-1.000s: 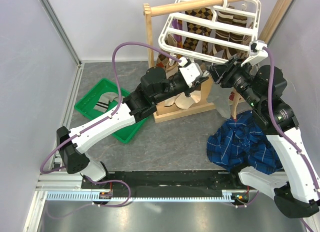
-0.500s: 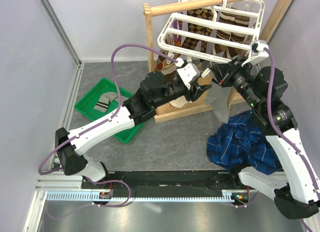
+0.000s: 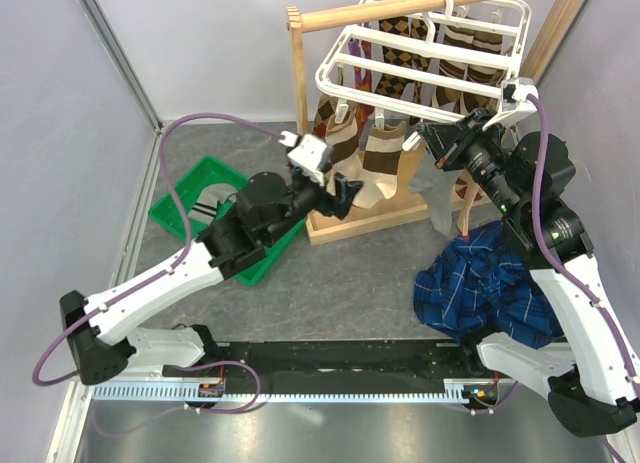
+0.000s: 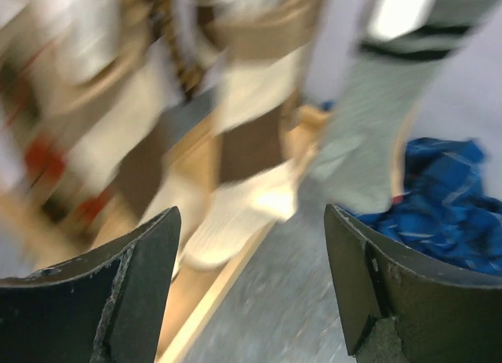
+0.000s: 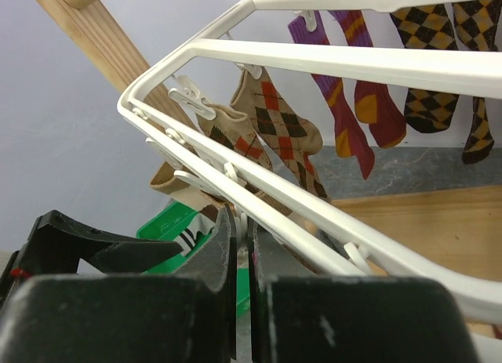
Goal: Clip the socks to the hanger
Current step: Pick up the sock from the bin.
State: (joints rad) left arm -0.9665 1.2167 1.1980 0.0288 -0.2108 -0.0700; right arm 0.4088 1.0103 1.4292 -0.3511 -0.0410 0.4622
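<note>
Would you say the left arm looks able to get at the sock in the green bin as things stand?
Probably yes: the left gripper is open and empty, and the sock lies uncovered in the green bin, just beside that arm's forearm.

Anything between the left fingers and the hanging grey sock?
Nothing visible does: in the blurred left wrist view the grey sock hangs unobstructed beyond the open left fingers, a cream sock beside it.

The hanger [image 5: 353,61] is seen in white. Brown, tan and orange diamonds are worn by the argyle socks [image 5: 286,124]; a grey sock [image 4: 365,136] is banded with dark stripes at its cuff. Blue plaid is shown on the cloth [image 3: 490,283], plain green on the bin [image 3: 180,190]
</note>
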